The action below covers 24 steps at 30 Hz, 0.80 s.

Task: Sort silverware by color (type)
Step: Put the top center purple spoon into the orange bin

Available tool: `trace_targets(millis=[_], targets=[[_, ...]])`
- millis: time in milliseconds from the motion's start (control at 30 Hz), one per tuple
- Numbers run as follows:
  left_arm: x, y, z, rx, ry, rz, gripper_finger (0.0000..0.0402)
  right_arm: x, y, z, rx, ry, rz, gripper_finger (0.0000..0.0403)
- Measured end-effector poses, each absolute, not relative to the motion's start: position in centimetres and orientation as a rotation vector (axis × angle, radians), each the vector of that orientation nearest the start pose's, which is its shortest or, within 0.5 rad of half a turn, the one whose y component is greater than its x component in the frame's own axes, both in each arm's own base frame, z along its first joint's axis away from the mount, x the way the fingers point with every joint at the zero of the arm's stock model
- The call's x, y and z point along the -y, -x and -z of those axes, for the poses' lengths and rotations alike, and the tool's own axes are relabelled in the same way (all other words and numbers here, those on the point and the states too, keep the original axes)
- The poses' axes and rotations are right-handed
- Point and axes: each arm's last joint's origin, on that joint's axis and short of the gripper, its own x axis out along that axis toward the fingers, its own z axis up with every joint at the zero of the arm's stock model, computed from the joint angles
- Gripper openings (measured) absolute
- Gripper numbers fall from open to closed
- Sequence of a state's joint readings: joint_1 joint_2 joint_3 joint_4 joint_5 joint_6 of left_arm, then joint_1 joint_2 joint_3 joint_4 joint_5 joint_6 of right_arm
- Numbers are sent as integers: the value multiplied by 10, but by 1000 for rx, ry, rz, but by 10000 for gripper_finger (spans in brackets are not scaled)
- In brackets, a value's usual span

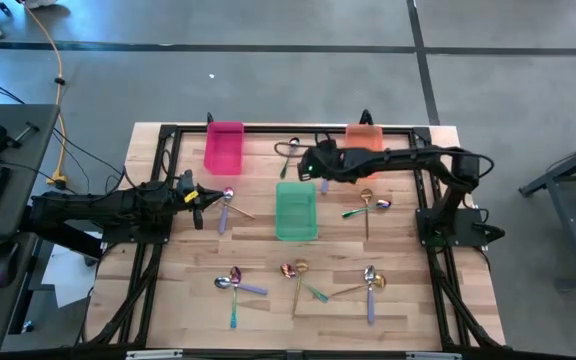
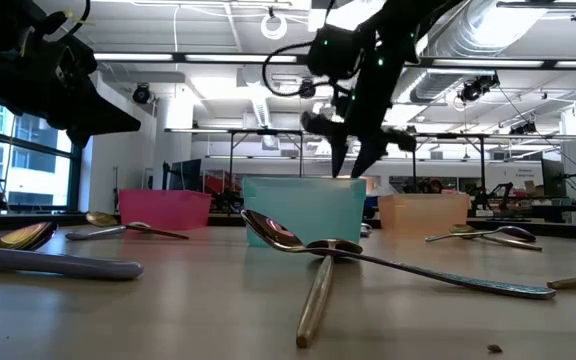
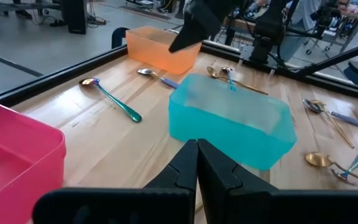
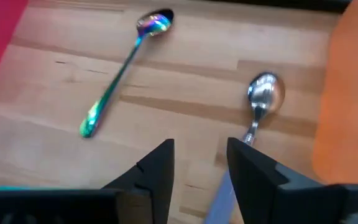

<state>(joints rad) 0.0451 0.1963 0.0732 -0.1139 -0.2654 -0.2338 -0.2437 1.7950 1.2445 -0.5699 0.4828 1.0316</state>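
Right gripper (image 4: 199, 163) is hovering, jaws spread — silver spoon (image 4: 263, 99) just ahead, orange bin (image 4: 347, 93) beside; left gripper (image 3: 197, 163), jaws pressed together, is facing the teal bin (image 3: 229, 121).

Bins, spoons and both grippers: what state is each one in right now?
Pink bin: upright, looks empty.
Green bin: upright, no spoon visible inside.
Orange bin: upright, contents not visible.
Spoons: all lying loose on the table, none sorted.
Green-handled spoon: flat on the wood, untouched.
Right gripper: open, hovering over the silver spoon.
Left gripper: shut, empty.
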Motion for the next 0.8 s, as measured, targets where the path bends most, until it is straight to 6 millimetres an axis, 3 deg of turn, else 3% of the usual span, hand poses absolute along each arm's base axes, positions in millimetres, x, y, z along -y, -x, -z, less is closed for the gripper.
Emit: trace_targets(millis=[200,467,800], targets=[[-12,-104,-161,-209,203,-336,0,95,-342,-173,-643,-755,1284,129],[-12,-103,-159,-230,200,-339,0,100,-347,-144,-663,-768,1332,129],[-12,-103,-159,-231,200,-338,0,113,-343,-134,-665,-748,1404,129]])
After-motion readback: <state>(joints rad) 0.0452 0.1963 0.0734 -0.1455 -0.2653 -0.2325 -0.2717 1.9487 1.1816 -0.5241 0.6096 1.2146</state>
